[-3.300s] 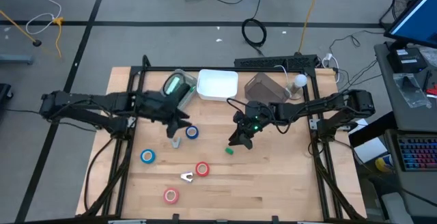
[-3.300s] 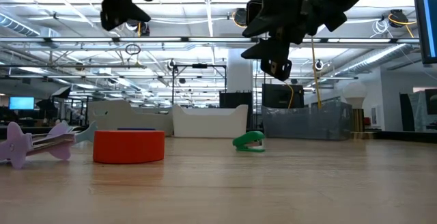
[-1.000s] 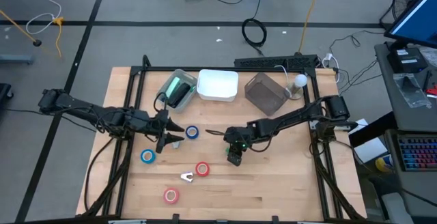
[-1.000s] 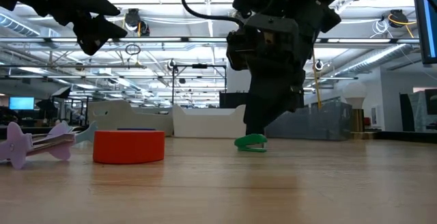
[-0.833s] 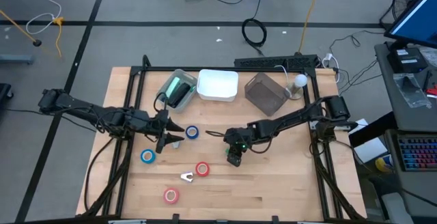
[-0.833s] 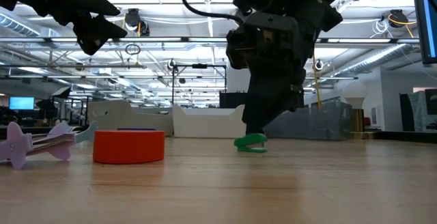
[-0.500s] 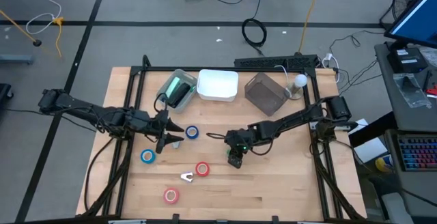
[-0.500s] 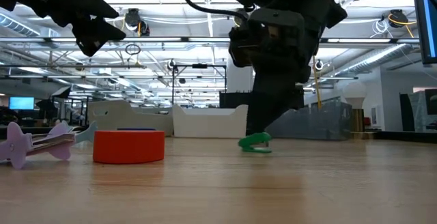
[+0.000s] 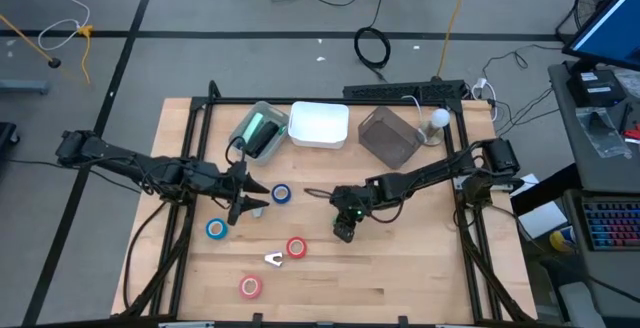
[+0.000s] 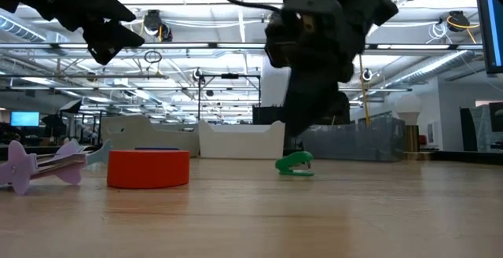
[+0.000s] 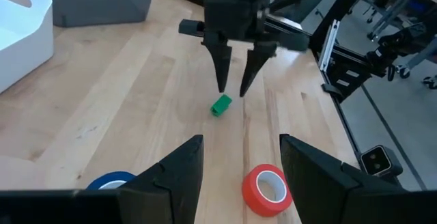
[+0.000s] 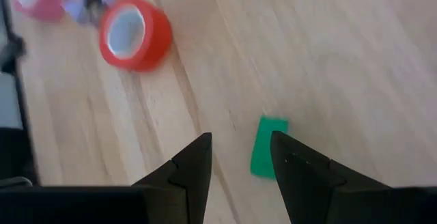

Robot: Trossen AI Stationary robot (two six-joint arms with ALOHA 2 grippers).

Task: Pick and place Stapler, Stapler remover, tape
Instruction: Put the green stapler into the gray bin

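Note:
A small green stapler-shaped piece (image 11: 220, 105) lies flat on the wooden table, also seen in the low view (image 10: 295, 164). My right gripper (image 11: 233, 89) hangs open just above it, fingers pointing down and apart from it (image 12: 268, 156). My left gripper (image 9: 240, 206) hovers open over the table's left middle. Two blue tape rolls (image 9: 281, 194) (image 9: 216, 229), a red roll (image 9: 296, 248) and a pink roll (image 9: 250, 286) lie flat. A pale staple remover (image 9: 273, 259) lies beside the red roll.
Along the far edge stand a clear grey bin (image 9: 260, 128) with a green-lit thing in it, a white tray (image 9: 318, 125) and a brown-grey bin (image 9: 390, 135). A black frame (image 9: 465, 183) rims the table. Bare wood lies at the near right.
The green piece has slid a little toward the table's right edge under my right gripper, which has stayed over it with its fingers the same width apart.

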